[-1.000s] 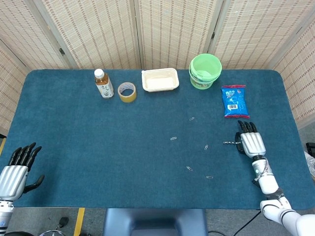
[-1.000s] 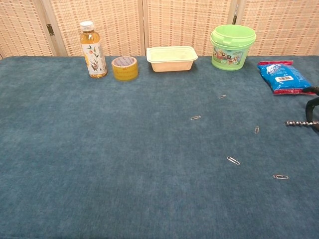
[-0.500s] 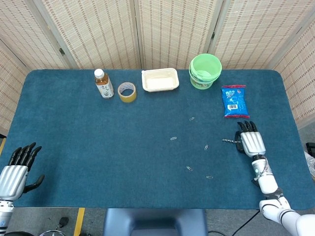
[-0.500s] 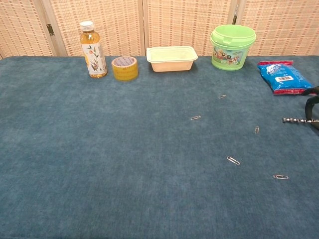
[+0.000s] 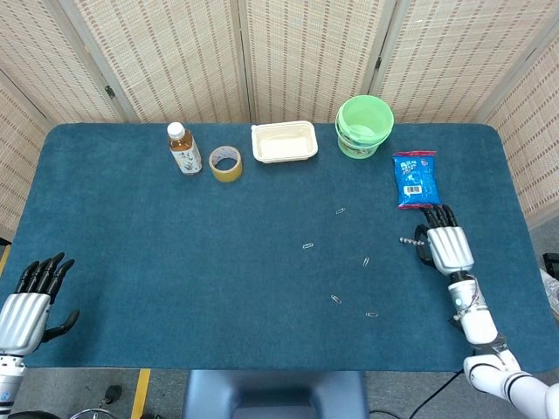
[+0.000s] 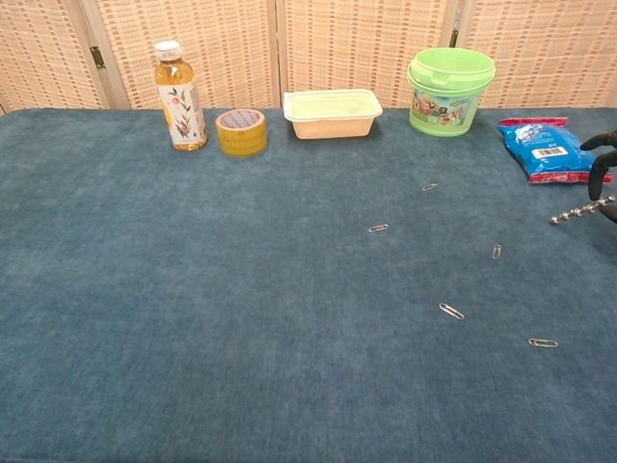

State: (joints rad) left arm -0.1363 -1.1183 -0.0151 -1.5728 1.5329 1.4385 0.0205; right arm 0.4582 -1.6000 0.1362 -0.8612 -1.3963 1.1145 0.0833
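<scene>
Reaching forward over the blue cloth, your right hand (image 5: pixel 445 245) lies palm down just short of the blue snack packet (image 5: pixel 414 179), its fingertips almost at the packet's near edge. The chest view cuts this hand off at its right border, showing only dark fingers (image 6: pixel 600 170). It grips a row of small metal balls, which pokes out leftward. Your left hand (image 5: pixel 26 307) rests far from the packet, at the table's near left corner, fingers spread, holding nothing.
</scene>
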